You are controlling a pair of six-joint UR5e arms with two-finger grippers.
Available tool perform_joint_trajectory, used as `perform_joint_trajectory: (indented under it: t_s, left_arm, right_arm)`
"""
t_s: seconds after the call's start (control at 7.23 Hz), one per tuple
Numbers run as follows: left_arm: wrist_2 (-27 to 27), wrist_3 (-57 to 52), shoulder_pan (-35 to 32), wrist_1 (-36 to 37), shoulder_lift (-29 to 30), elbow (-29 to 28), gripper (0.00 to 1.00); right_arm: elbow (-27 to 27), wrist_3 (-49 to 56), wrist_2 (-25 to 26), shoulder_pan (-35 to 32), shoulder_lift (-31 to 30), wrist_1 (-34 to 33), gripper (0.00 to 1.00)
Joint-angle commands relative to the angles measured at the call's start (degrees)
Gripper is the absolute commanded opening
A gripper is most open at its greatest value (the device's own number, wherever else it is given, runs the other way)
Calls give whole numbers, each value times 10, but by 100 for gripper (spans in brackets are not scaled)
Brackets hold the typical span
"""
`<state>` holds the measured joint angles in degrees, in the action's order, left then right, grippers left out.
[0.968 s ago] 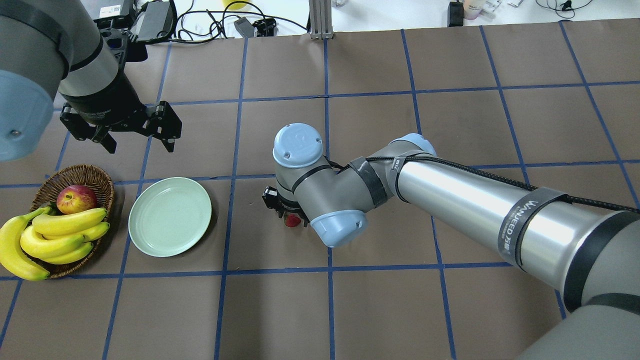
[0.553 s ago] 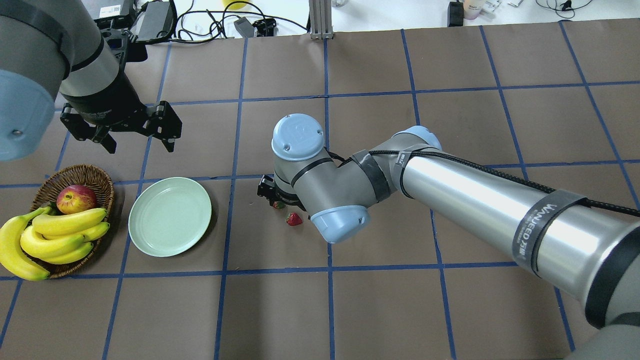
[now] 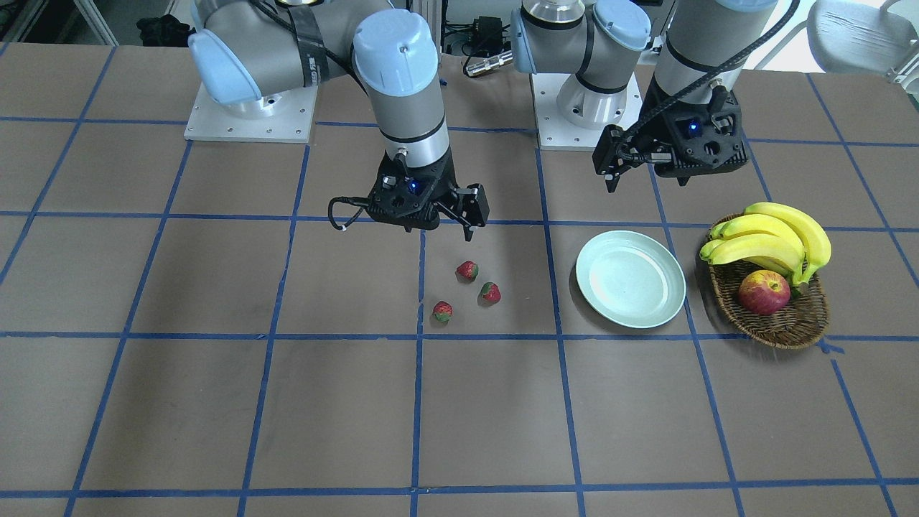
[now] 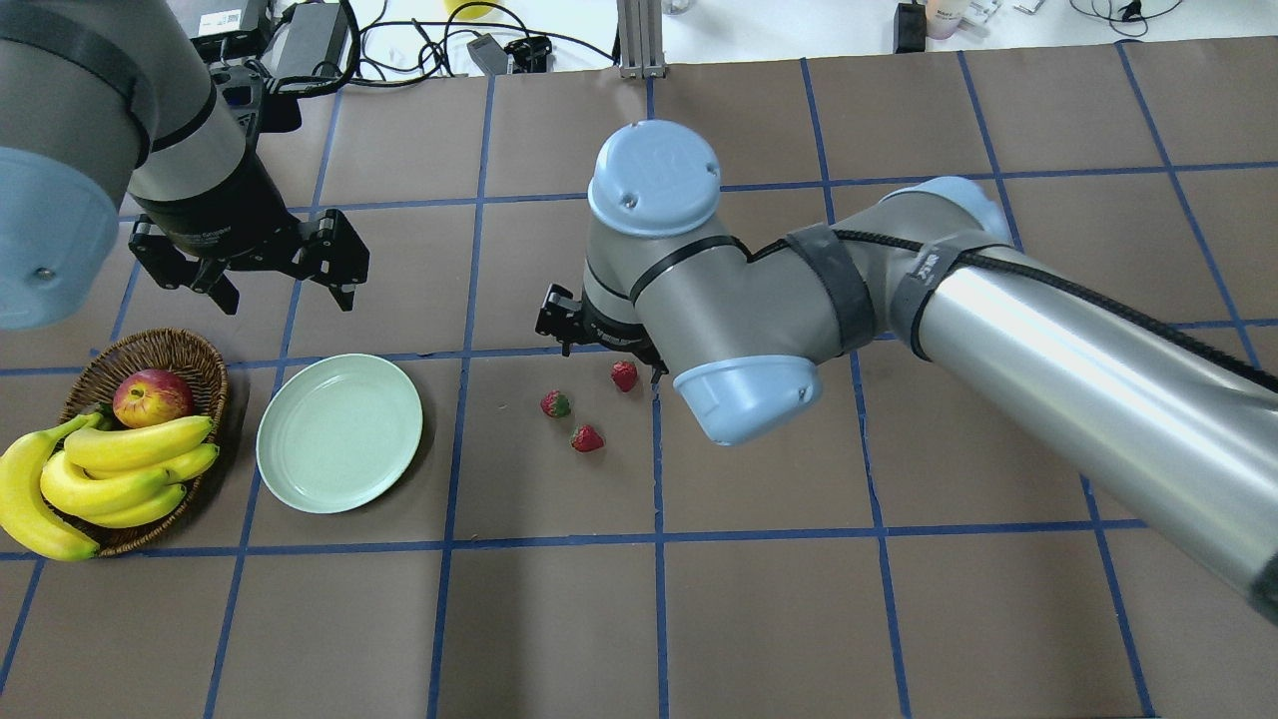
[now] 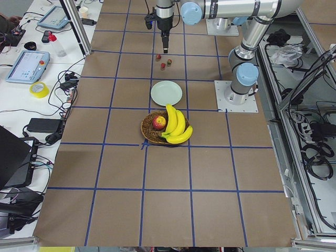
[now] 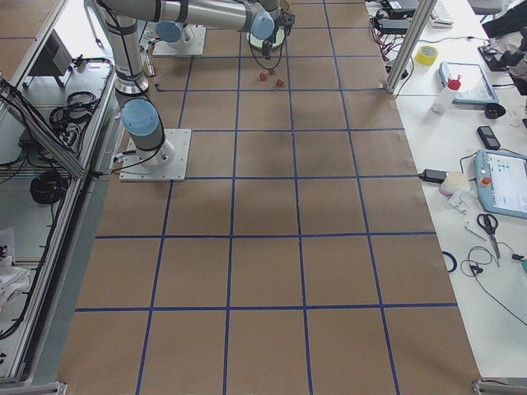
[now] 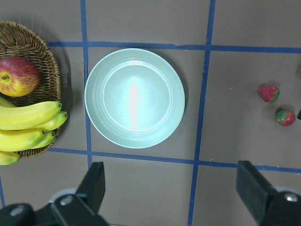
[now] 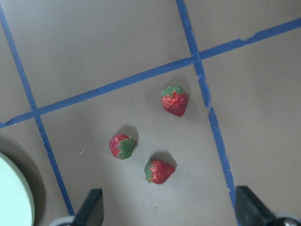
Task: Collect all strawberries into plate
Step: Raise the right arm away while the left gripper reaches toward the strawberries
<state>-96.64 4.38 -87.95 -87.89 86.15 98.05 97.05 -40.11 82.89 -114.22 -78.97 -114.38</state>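
Three small red strawberries lie close together on the brown table: one point(image 4: 555, 403), one point(image 4: 587, 438) and one point(image 4: 624, 375). They also show in the front view point(image 3: 467, 270) and the right wrist view point(image 8: 175, 100). The pale mint-green plate point(image 4: 339, 432) is empty, to their left in the overhead view. My right gripper point(image 4: 602, 345) hangs open and empty above the table, just beyond the strawberries. My left gripper point(image 4: 280, 285) is open and empty, above the table beyond the plate, which shows near the middle of the left wrist view point(image 7: 134, 98).
A brown wicker basket point(image 4: 205, 355) with bananas point(image 4: 120, 469) and a red-yellow apple point(image 4: 152, 396) stands left of the plate. Cables and power bricks point(image 4: 310, 35) lie past the table's far edge. Blue tape lines grid the table.
My right gripper has risen and moved away from the strawberries toward the far side; all three strawberries now show. The left arm has hardly moved.
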Motion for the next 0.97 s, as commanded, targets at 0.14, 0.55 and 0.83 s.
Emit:
perform_joint_trajectory:
  t_s: [0.14, 0.55, 0.83]
  left_arm:
    - [0, 227, -39, 18, 11, 41, 100]
    - [71, 394, -86, 120, 36, 102, 100]
    - [77, 404, -86, 211, 72, 143, 100]
  right_arm:
    - [-177, 71, 11, 11, -17, 251, 100]
    - [-176, 110, 73, 17, -43, 286, 100]
    - [-175, 147, 91, 78, -74, 319, 100]
